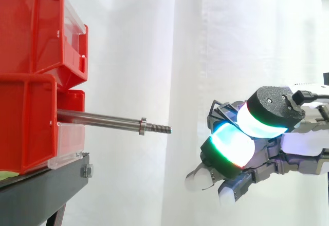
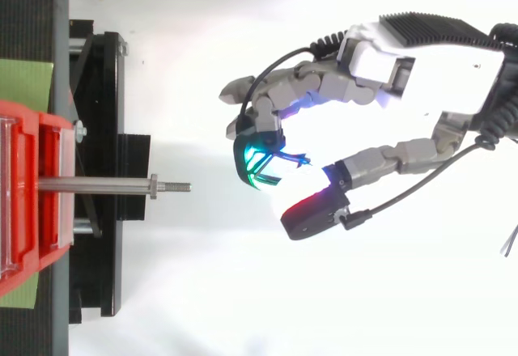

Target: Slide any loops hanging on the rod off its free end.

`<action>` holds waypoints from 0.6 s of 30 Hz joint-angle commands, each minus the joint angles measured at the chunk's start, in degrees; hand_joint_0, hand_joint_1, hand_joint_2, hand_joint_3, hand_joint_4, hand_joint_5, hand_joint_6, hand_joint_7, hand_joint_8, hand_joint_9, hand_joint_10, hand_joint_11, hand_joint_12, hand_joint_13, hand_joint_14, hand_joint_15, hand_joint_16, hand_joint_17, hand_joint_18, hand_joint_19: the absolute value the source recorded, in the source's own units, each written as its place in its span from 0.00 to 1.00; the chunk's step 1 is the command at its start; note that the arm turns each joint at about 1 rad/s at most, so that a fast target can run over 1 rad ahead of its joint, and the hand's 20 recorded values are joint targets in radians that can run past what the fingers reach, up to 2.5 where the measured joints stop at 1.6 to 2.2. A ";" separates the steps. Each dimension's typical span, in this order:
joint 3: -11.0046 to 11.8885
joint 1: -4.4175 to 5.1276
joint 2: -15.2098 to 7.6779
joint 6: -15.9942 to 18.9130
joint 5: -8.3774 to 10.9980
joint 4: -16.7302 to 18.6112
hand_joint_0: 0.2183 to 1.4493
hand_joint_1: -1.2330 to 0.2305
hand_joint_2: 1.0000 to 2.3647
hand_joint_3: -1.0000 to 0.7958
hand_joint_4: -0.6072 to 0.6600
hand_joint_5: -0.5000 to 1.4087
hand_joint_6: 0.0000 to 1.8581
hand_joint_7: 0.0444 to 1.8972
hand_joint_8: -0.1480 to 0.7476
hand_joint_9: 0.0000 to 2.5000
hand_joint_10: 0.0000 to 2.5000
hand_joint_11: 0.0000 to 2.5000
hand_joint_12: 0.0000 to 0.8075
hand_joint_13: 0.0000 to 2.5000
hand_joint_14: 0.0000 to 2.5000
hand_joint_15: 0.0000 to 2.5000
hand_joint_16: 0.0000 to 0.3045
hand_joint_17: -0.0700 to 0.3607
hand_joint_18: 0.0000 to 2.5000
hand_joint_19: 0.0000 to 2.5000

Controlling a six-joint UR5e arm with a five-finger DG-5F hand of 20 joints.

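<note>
Silver rod, red bins, black loop, cyan-green-glowing robot hand.

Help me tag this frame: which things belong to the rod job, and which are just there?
Job: rod, bare; black loop, pinched in the hand.
Just there: red bins; black stand; white curtain.

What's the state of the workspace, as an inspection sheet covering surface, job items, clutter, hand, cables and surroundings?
Surface: black stand carrying stacked red plastic bins.
Job's things: bare steel rod with threaded free end juts level from the bins; no loops on it.
Clutter: nothing seen.
Hand: hand off the rod, out beyond its free end.
Cables: a thin black strand may sit at the hand; too fine to confirm.
Surroundings: white curtain behind.
</note>
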 commanded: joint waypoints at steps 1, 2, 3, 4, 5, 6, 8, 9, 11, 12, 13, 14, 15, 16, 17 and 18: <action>0.00 0.15 0.58 1.90 0.54 -1.08 0.35 0.32 0.01 0.35 0.65 0.17 0.42 0.60 0.49 0.27 0.00 0.10 0.40 0.19 0.00 0.00 0.15 0.41 0.24 0.14; 0.00 0.15 0.84 2.52 0.72 -1.17 0.35 0.32 0.01 0.34 0.65 0.17 0.42 0.60 0.49 0.27 0.00 0.10 0.40 0.19 0.00 0.00 0.15 0.41 0.24 0.15; 0.00 0.24 1.11 3.04 0.98 -1.34 0.35 0.32 0.01 0.34 0.65 0.17 0.42 0.60 0.49 0.27 0.00 0.10 0.40 0.19 0.00 0.00 0.15 0.41 0.24 0.15; 0.00 0.24 1.11 3.40 1.33 -1.43 0.36 0.33 0.01 0.33 0.64 0.17 0.42 0.60 0.49 0.27 0.00 0.10 0.40 0.19 0.00 0.00 0.15 0.41 0.24 0.14; 0.00 0.24 1.11 3.75 1.33 -1.34 0.36 0.33 0.00 0.31 0.64 0.17 0.42 0.59 0.48 0.27 0.00 0.10 0.40 0.19 0.00 0.00 0.15 0.41 0.24 0.14; 0.00 0.24 1.11 3.92 1.42 -1.34 0.36 0.33 0.00 0.31 0.64 0.17 0.42 0.59 0.49 0.27 0.00 0.10 0.40 0.19 0.00 0.00 0.15 0.41 0.24 0.14; 0.35 0.24 1.11 4.71 1.69 -1.43 0.37 0.33 0.00 0.29 0.63 0.17 0.42 0.59 0.48 0.27 0.00 0.10 0.41 0.19 0.00 0.00 0.15 0.41 0.24 0.14; 0.61 0.24 1.11 5.15 1.77 -1.52 0.37 0.33 0.00 0.29 0.63 0.17 0.42 0.59 0.48 0.27 0.00 0.10 0.41 0.19 0.00 0.00 0.15 0.41 0.24 0.14; 0.88 0.24 1.11 5.59 1.95 -1.61 0.36 0.33 0.00 0.30 0.62 0.17 0.42 0.60 0.48 0.27 0.00 0.10 0.40 0.20 0.00 0.00 0.15 0.41 0.24 0.14; 1.14 0.24 1.11 6.21 1.95 -2.04 0.36 0.33 0.00 0.30 0.62 0.17 0.42 0.60 0.48 0.27 0.00 0.10 0.40 0.20 0.00 0.00 0.15 0.41 0.24 0.14; 1.23 0.24 1.11 6.30 1.95 -2.22 0.35 0.33 0.00 0.31 0.63 0.17 0.42 0.60 0.48 0.27 0.00 0.10 0.40 0.20 0.00 0.00 0.15 0.41 0.24 0.15; 1.23 0.24 1.20 6.38 1.95 -2.48 0.35 0.34 0.01 0.32 0.62 0.17 0.42 0.60 0.49 0.27 0.00 0.10 0.40 0.20 0.00 0.00 0.15 0.41 0.24 0.15; 1.23 0.24 1.11 6.47 1.95 -2.75 0.35 0.34 0.00 0.32 0.62 0.17 0.42 0.60 0.48 0.28 0.00 0.09 0.40 0.20 0.00 0.00 0.15 0.41 0.24 0.15; 1.32 0.33 1.11 6.47 1.95 -2.84 0.34 0.37 0.01 0.34 0.61 0.17 0.42 0.61 0.48 0.28 0.00 0.09 0.40 0.19 0.00 0.00 0.15 0.41 0.24 0.16; 1.23 0.24 1.11 6.47 1.95 -2.84 0.33 0.40 0.01 0.34 0.61 0.17 0.41 0.62 0.49 0.28 0.00 0.09 0.40 0.19 0.00 0.00 0.15 0.41 0.24 0.16; 1.23 0.33 1.11 6.47 1.95 -2.84 0.33 0.42 0.01 0.34 0.61 0.17 0.41 0.62 0.49 0.28 0.00 0.09 0.40 0.19 0.00 0.00 0.15 0.41 0.24 0.16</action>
